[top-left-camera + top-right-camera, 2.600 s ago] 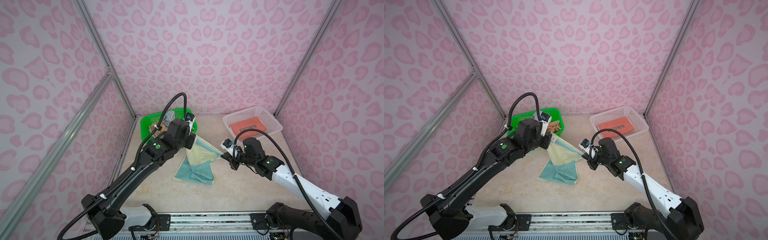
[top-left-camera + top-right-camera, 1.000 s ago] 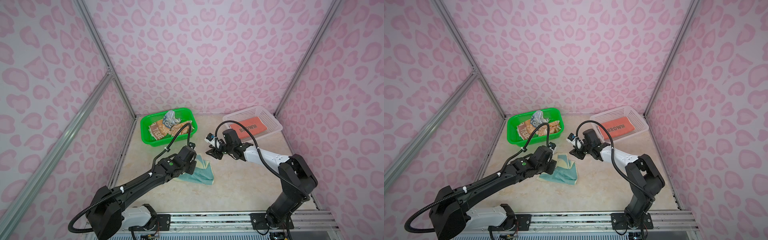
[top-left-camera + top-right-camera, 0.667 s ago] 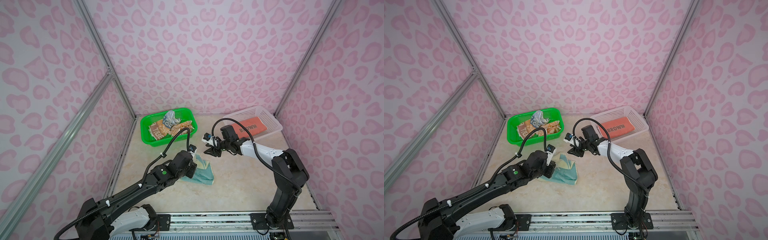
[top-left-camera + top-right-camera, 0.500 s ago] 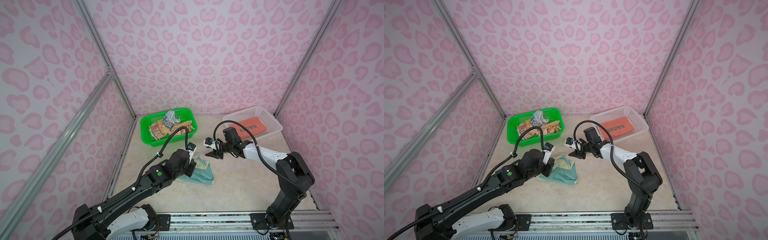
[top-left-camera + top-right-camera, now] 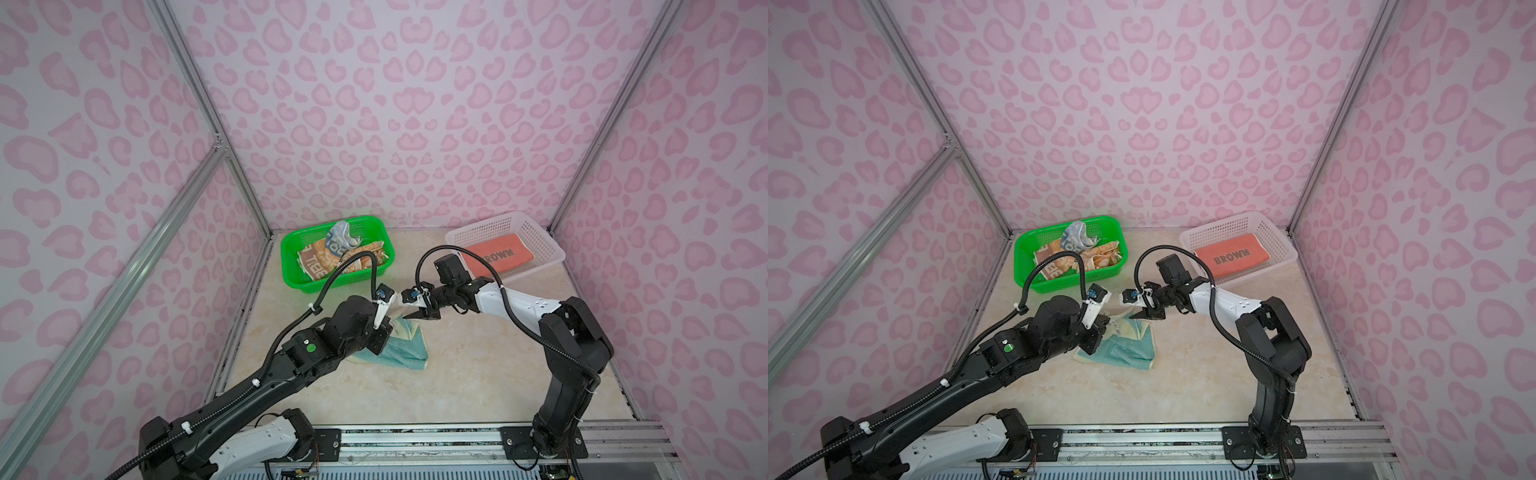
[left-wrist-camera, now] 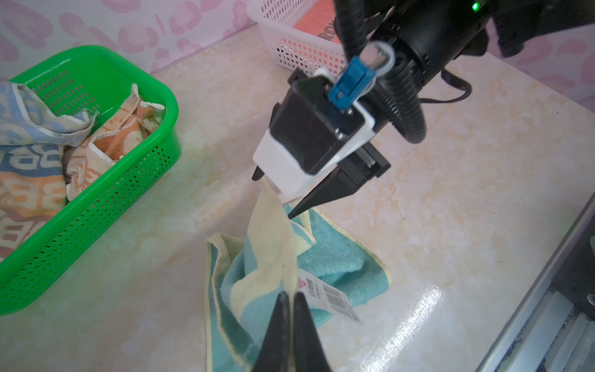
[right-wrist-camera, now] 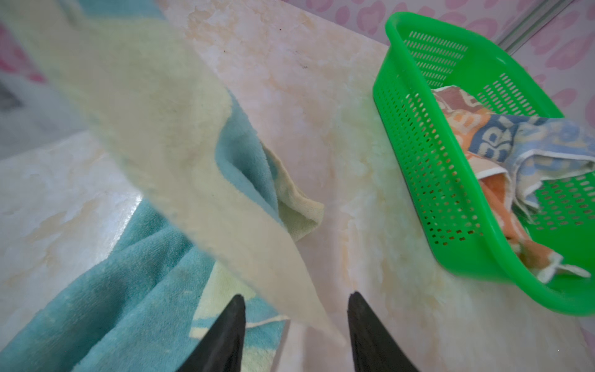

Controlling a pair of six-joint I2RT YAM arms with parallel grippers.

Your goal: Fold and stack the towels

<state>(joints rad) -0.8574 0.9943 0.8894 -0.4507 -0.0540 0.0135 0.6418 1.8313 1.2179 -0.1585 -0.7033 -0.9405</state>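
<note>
Surface: tabletop (image 5: 478,374), bare front and right.
Towel (image 5: 405,353): teal-yellow, crumpled mid-table, one edge lifted.
Left gripper (image 6: 290,294): pinching that lifted edge.
Right gripper (image 7: 296,294): jaws spread beside the strip.

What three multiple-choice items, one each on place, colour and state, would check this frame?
1. The coral towel lies: A. in the white basket; B. draped over an arm; C. hanging in the air.
2. The centre towel is: A. red; B. teal and pale yellow; C. black.
3. The left end effector is: A. wide open; B. out of view; C. shut on the centre towel.

1 A: its BROWN lettering shows inside the mesh walls.
2 B: both colours show in the wrist views.
3 C: it pinches the pale yellow strip.
</note>
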